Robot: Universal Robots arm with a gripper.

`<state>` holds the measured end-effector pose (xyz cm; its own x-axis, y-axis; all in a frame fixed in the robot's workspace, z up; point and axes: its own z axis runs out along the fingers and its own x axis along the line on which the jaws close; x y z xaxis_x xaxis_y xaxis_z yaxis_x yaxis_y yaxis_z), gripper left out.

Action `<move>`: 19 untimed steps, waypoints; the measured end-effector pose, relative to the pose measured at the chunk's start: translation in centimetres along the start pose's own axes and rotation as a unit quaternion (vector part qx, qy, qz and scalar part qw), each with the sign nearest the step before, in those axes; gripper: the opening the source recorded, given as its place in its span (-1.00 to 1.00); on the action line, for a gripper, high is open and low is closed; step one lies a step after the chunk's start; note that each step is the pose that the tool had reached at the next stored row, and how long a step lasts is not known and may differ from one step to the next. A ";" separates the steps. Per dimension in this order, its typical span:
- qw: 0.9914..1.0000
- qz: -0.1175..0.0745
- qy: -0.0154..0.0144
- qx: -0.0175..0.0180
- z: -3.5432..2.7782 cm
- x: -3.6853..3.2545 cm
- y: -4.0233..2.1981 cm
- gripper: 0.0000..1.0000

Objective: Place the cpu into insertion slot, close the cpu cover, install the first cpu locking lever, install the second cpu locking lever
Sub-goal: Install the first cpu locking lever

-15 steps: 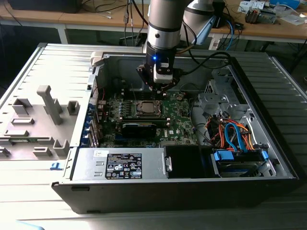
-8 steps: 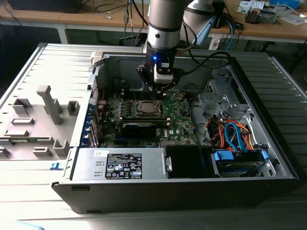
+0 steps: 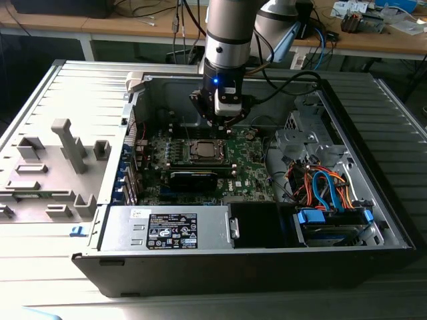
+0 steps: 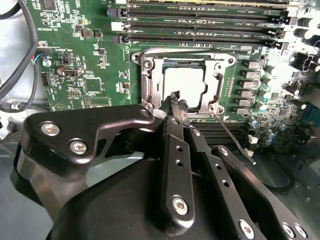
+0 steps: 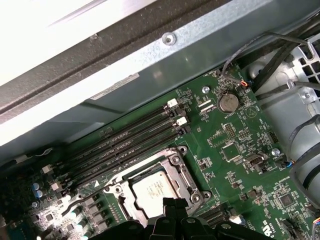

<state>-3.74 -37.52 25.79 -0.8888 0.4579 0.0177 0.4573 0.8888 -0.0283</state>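
Looking through the second wrist view, I see the gripper [image 4: 176, 101] with its fingers drawn together and nothing between them. Its tips sit at the edge of the insertion slot [image 4: 230, 60]. The cpu [image 4: 184, 84] lies seated there just beyond the tips, with the cpu cover [image 4: 150, 79] flat around it. A thin lever [image 4: 234, 139] juts out beside the socket's corner.

A ribbed grey metal table [image 3: 40, 93] spreads across the near ground, brightly lit toward the exterior view's left, where grey fixture blocks [image 3: 70, 143] stand on it. Far behind runs a wooden table [image 3: 80, 23] on white legs [image 3: 87, 48], with cables [image 3: 177, 27] hanging over its edge and deep shadow beneath.
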 end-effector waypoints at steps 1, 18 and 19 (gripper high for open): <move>1.000 -0.001 0.000 0.000 0.00 0.00 0.00 -0.79; 1.000 -0.016 0.000 0.000 0.00 0.00 0.00 -0.79; 1.000 -0.016 0.000 0.000 0.00 0.00 0.00 -0.79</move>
<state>-3.74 -37.52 25.79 -0.9033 0.4287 0.0177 0.4281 0.9033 -0.0283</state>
